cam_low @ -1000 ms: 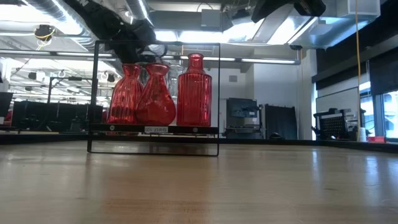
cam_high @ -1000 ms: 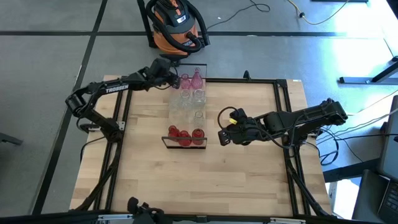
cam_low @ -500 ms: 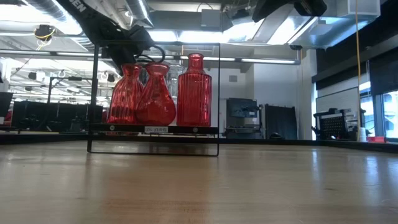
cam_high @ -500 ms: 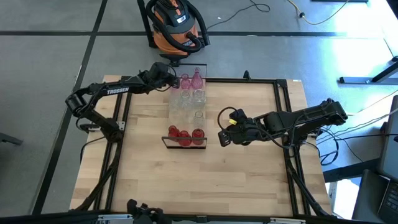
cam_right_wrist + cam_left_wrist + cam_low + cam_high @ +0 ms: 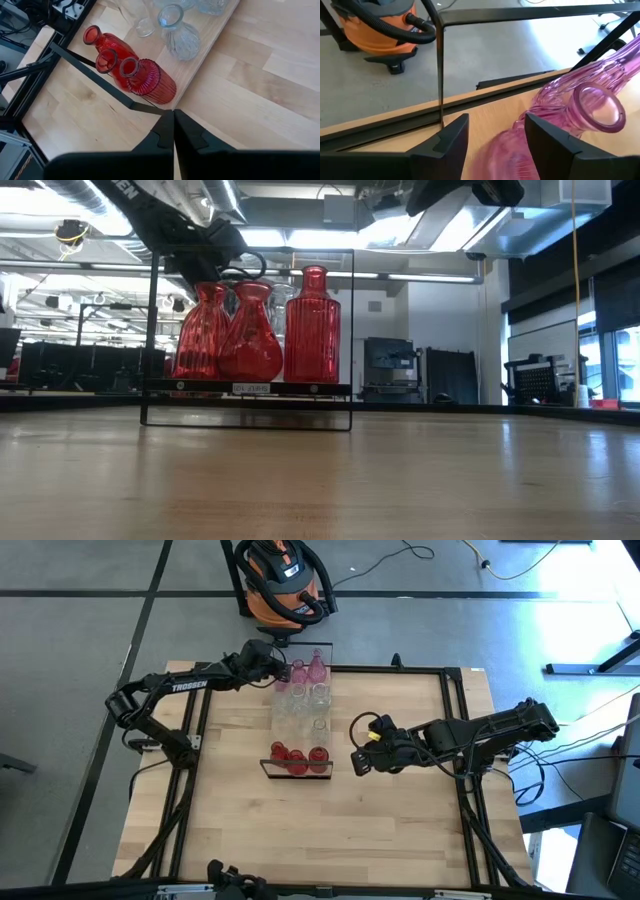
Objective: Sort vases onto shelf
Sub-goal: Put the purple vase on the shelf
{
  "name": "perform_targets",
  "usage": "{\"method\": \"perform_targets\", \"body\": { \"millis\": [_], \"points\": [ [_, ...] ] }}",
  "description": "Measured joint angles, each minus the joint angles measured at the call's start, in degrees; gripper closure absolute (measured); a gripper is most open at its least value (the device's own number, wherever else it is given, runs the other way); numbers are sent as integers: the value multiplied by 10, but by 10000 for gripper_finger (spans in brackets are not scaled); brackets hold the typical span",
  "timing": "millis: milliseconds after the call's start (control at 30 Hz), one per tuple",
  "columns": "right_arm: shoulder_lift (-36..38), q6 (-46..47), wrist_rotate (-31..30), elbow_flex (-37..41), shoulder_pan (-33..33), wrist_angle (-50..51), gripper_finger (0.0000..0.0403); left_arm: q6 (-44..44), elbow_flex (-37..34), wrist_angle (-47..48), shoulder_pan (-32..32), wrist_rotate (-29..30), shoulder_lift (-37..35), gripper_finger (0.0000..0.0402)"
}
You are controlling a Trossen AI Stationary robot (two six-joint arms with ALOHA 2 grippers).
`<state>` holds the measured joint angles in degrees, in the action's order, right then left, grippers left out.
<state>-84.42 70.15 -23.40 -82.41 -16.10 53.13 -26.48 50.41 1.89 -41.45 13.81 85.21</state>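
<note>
Vases crowd the shelf: three red vases at its near end, clear vases mid-plank, two pink vases at the far end. Left gripper, spread, straddles one pink vase without touching. Right gripper, pressed together, hovers over bare tabletop beside the shelf.

Vases in a row along the shelf.

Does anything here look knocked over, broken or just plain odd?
Nothing stands out. The vases stand upright on the shelf in colour groups: red vases at one end, clear vases in the middle, pink vases by the left gripper. No spills or breakage show.
</note>
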Motion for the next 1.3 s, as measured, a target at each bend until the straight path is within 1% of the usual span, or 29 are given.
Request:
{"method": "perform_targets", "body": {
  "millis": [433, 533, 600, 700, 800, 900, 1000, 1033, 1167, 1200, 1300],
  "points": [
    [0, -1, 4, 0, 0, 2, 402, 1, 0, -14, 0, 0, -1, 234],
    [0, 0, 6, 0, 0, 2, 402, 4, 0, -12, 0, -5, -20, 238],
    [0, 0, 11, 0, 0, 2, 402, 14, 0, -4, 0, -20, -38, 244],
    [0, 0, 14, 0, 0, 4, 402, 26, 0, 49, 0, -37, -79, 259],
    [0, 0, 15, 0, 0, 7, 402, 58, 1, 130, -5, -74, -117, 283],
    [0, -4, 13, 0, 0, 11, 402, 87, 1, 199, -13, -143, -129, 327],
    [0, -20, 11, 0, 0, 11, 402, 91, 0, 214, -21, -200, -128, 384],
    [0, -24, 10, 0, 0, 11, 402, 91, 0, 208, -22, -207, -128, 392],
    [0, -27, 16, 0, 0, 10, 402, 91, 0, 199, -33, -207, -126, 397],
    [0, -27, 18, 0, 0, 10, 402, 91, 0, 201, -36, -215, -123, 399],
    [0, -27, 20, 0, 0, 10, 402, 88, 0, 219, -52, -280, -102, 400]
  ]
}}
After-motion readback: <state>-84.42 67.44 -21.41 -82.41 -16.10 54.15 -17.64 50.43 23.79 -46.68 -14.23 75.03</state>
